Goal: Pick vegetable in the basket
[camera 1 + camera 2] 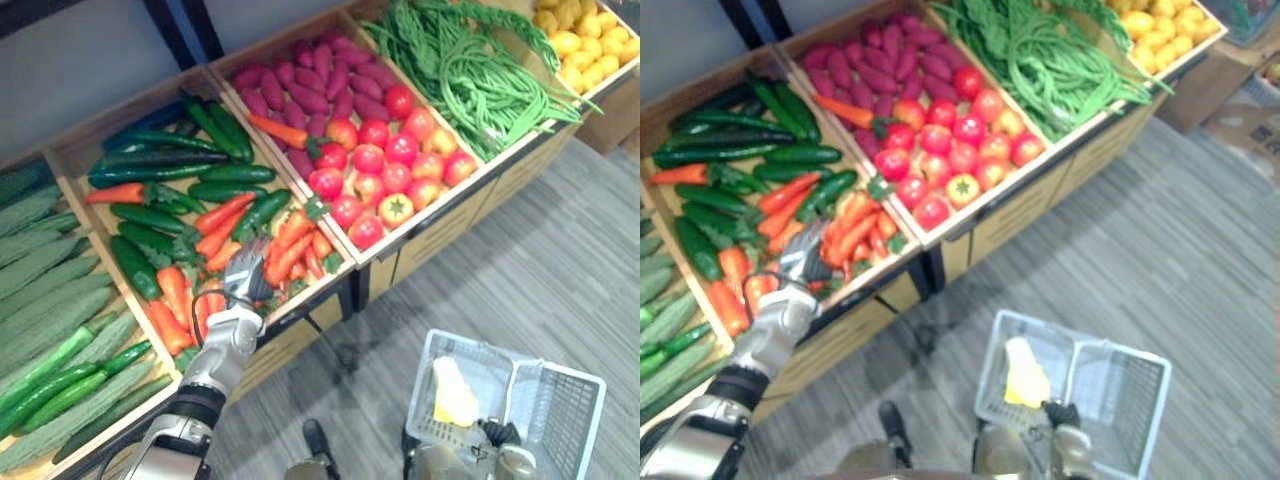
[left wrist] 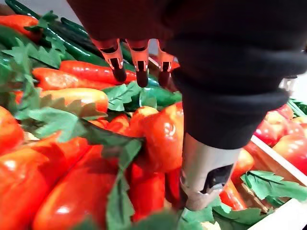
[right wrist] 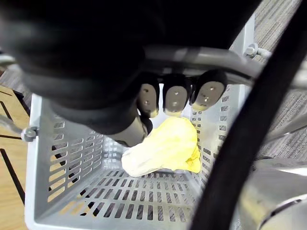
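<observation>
We are holding our left hand (image 1: 240,285) open, fingers straight, over the carrots (image 1: 290,245) in the crate (image 1: 66,150), grasping nothing yet. Our right hand (image 3: 175,98) is gripping the handle (image 3: 192,57) of the basket (image 1: 575,400), where one yellow vegetable (image 1: 452,392) is already lying. Grasping, lifting and dropping a carrot are, we judge, remaining.

A produce shop: a sloped wooden stand (image 1: 440,235) split into open bins, each heaped with loose vegetables, cucumbers (image 1: 150,172), carrots (image 1: 290,250), tomatoes (image 1: 385,165), long beans (image 1: 470,70), plus yellow fruit (image 1: 585,45). A grey plastic shopping basket (image 1: 560,410) shows over the grey plank floor (image 1: 540,270) in front
</observation>
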